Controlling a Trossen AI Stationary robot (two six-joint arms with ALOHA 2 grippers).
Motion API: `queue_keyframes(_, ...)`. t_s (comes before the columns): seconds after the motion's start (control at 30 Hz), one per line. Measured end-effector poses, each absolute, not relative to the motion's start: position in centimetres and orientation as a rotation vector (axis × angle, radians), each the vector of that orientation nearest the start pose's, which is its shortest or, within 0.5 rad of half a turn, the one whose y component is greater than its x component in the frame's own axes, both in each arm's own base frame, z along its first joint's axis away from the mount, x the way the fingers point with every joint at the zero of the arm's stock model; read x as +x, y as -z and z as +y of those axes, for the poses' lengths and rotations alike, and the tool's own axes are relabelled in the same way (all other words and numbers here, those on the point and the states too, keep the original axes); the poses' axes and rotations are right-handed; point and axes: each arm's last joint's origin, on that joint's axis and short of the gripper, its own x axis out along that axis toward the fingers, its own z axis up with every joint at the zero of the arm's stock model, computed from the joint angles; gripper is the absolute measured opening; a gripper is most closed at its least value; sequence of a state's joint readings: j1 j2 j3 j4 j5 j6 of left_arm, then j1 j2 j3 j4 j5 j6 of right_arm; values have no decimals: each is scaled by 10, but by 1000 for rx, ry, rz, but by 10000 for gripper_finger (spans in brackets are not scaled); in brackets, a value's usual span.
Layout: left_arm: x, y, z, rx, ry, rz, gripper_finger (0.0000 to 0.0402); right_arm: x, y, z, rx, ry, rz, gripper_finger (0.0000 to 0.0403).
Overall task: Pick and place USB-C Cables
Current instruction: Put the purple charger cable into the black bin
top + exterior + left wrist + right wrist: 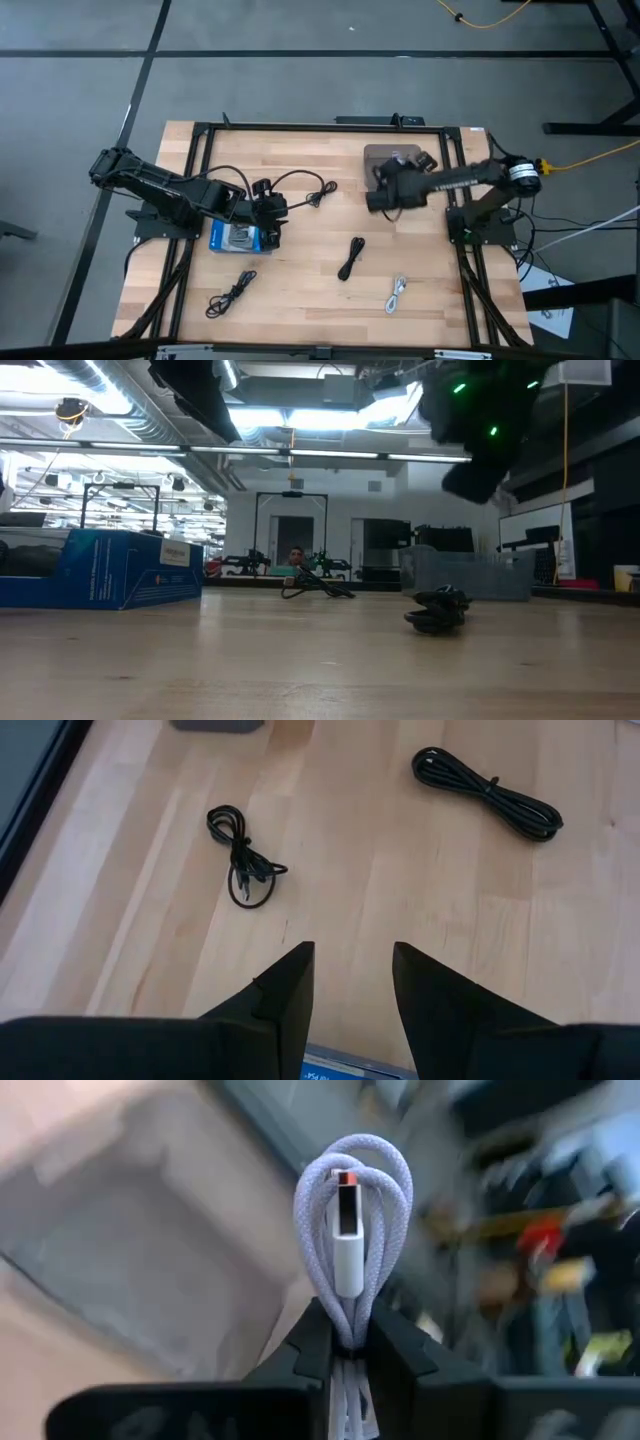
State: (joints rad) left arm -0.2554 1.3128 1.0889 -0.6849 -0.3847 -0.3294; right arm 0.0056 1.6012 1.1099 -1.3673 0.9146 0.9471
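My right gripper is shut on a pale lilac-white USB-C cable, coiled in loops with a white plug. In the high view this gripper hovers over a grey tray. My left gripper is open above the blue box, touching nothing. Three black cable bundles lie flat on the table, and a white bundle lies near the front edge. The left wrist view shows two of the black bundles. My right gripper pinches the pale cable bundle between its two fingers, across several strands low on the coil. The looped end and white plug stick out beyond the fingertips. The cable is lifted clear of the table.
The blue box stands on the table's left part, under my left gripper. The grey tray sits near the far edge. A black metal frame runs round the wooden table. Bare wood lies between the scattered cables.
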Motion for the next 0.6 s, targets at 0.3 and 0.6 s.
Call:
queue_keyframes(0.3, 258, -289, -55, -13, -281, 816, 130, 265, -204, -83, -96, 1048, 1293, 42)
queue_keyframes(0.6, 258, -289, -55, -13, -281, 816, 130, 273, -205, -99, -69, 977, 1239, 147)
